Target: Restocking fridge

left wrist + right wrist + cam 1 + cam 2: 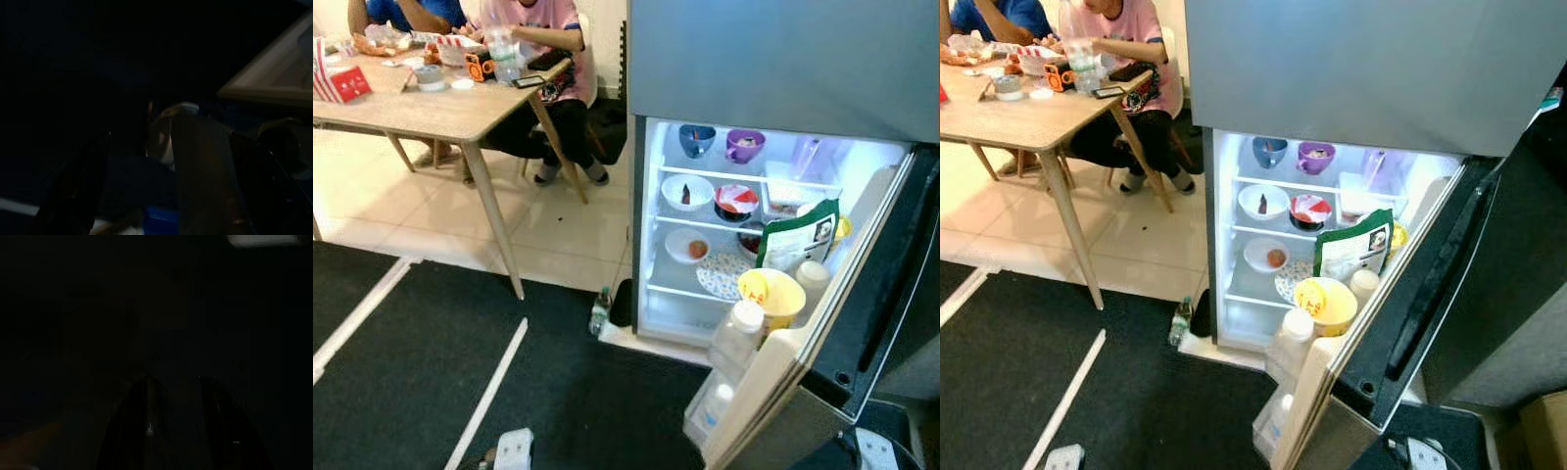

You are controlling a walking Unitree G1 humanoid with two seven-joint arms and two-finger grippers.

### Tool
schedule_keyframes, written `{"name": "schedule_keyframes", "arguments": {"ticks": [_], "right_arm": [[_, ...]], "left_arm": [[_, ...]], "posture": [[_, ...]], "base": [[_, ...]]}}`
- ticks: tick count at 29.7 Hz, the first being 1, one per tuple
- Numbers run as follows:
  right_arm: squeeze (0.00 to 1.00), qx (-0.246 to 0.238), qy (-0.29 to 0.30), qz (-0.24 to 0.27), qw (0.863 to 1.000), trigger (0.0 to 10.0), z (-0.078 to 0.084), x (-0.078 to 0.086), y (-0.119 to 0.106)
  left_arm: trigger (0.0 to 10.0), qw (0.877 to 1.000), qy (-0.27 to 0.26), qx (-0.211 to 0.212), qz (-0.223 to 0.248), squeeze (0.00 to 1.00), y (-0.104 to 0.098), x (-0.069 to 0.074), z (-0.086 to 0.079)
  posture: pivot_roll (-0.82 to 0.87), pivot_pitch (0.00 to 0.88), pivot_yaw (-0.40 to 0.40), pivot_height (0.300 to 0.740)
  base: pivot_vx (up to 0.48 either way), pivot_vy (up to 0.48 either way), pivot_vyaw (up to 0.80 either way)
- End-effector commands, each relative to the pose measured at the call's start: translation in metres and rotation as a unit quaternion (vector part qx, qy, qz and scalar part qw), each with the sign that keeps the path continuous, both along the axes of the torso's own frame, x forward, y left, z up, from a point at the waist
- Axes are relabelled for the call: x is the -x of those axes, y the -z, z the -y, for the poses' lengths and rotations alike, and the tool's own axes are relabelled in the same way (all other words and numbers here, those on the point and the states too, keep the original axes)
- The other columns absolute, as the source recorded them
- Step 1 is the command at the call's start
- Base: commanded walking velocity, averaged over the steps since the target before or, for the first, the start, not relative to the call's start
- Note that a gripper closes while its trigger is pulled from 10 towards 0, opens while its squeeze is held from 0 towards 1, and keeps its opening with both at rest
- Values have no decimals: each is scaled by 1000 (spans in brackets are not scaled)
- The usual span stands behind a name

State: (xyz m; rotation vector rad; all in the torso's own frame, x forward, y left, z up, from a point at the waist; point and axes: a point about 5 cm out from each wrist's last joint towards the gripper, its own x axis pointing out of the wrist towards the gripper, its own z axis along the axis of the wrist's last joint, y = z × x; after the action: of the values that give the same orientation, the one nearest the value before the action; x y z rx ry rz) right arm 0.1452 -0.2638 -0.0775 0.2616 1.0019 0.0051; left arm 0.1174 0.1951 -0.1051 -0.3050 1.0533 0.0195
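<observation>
The fridge [783,59] stands before me with its lower door [822,343] swung wide to the right. Its lit shelves [744,176] hold a blue mug [696,139], a purple mug [745,145], white bowls [687,191] and a patterned plate [722,275]. The door racks carry a green bag [798,235], a yellow cup [771,294] and white bottles [737,336]. A small bottle [599,310] stands on the floor at the fridge's left corner. My left gripper [146,132] and right gripper [173,379] hang low in the dark.
A wooden table [440,113] with food and drinks stands at the far left, with people [543,59] seated behind it. Dark carpet with white stripes [489,392] lies in front of me, and pale tile [558,235] beyond it.
</observation>
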Motion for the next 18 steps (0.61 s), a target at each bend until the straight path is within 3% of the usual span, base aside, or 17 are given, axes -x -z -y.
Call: {"name": "schedule_keyframes", "arguments": {"ticks": [1,3,4,7,10,13,14,16,17,18], "right_arm": [[0,-17,-39,26,999,10000,-7,-12,-5],[0,-32,-63,39,997,10000,-12,-20,-7],[0,-104,-133,70,983,10000,-31,-34,-15],[0,-141,-171,83,972,10000,-39,-40,-20],[0,-215,-273,119,930,10000,-58,-62,-38],[0,-240,-312,147,907,10000,-64,-79,-53],[0,-240,-312,147,907,10000,-64,-79,-53],[0,-257,-345,165,888,10000,-69,-89,-65],[0,-257,-345,165,888,10000,-69,-89,-65],[0,-274,-388,171,863,10000,-74,-94,-73]], "left_arm": [[10000,1000,-7,1,-6,0,1,2,-1],[10000,1000,-11,2,-6,0,1,2,-1],[10000,1000,-12,3,-6,0,1,2,-1],[10000,1000,-12,4,-6,0,1,2,-2],[10000,1000,-12,6,-6,0,1,3,-1],[10000,1000,-13,7,-6,0,1,3,-1],[10000,1000,-13,7,-6,0,1,3,-1],[10000,1000,-14,7,-6,0,1,3,-1],[10000,1000,-14,7,-6,0,1,3,-1],[10000,1000,-15,7,-6,0,1,3,-1]], "posture": [[-54,0,5,740],[-54,0,5,740],[-53,0,5,740],[-53,0,5,740],[-53,0,5,740],[-48,0,4,740],[-48,0,4,740],[-46,0,4,740],[-46,0,4,740],[-46,0,4,740]], "base": [[0,0,0],[0,0,0],[0,0,0],[0,0,0],[0,0,0],[0,0,0],[0,0,0],[0,0,0],[0,0,0],[0,0,0]]}}
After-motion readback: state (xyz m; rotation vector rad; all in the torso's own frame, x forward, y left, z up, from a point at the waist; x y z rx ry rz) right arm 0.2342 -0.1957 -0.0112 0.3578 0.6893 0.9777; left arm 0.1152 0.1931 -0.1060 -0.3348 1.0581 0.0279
